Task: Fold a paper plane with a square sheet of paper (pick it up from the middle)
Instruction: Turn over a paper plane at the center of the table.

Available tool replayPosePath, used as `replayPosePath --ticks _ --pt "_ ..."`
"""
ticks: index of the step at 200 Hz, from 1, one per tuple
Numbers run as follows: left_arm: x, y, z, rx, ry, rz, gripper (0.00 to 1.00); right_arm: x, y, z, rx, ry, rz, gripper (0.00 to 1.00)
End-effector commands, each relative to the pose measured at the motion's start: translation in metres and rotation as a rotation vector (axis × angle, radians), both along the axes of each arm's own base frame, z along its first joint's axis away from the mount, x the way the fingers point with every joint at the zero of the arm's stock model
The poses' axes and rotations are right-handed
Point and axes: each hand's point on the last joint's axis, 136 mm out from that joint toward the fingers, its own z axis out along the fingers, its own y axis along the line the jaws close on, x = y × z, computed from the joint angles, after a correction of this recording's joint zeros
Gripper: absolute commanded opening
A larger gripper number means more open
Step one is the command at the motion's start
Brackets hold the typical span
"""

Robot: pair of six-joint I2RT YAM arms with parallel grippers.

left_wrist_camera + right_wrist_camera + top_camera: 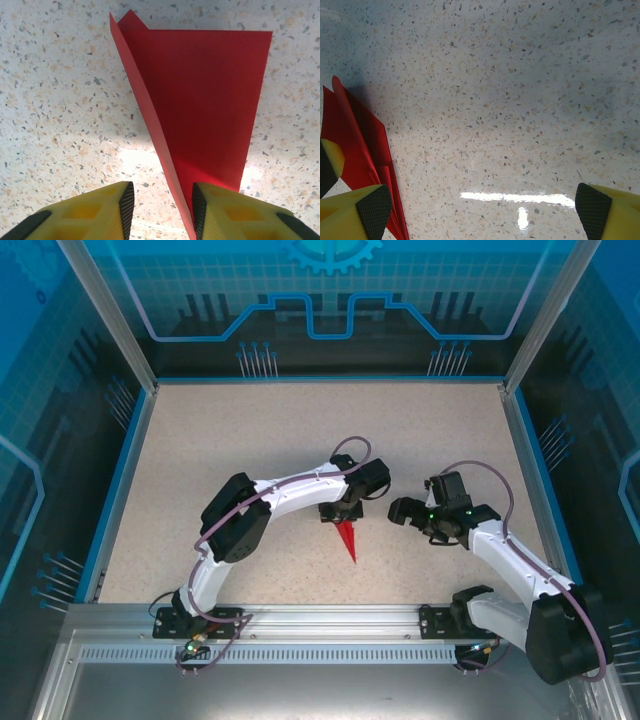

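two end effectors, both apart: your left end effector straddles the raised fold of the paper plane mid bench, right end effector beside it. thin, light, crumples easily, so pinch the ridge gently.

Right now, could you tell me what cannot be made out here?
Top view: one end of the slim red folded paper plane hides under the left claw.
Left wrist view: its narrow end leaves the bottom edge.
Right wrist view: the left edge cuts it off.
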Motion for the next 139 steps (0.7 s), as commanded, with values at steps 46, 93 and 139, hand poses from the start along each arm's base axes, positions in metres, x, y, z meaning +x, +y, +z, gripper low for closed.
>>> replayPosePath --ticks 46,93,139 --pt "0.001 0.000 -0.013 -0.010 0.002 0.021 0.21 -0.004 0.000 0.002 0.025 0.017 -0.004 0.97" --pt "0.011 -0.015 0.017 -0.127 -0.063 -0.046 0.02 -0.001 0.010 0.011 0.079 -0.005 0.029 0.96" --pt "0.013 -0.032 0.072 -0.373 -0.219 -0.155 0.02 0.004 0.033 0.029 0.155 -0.061 0.106 0.89"
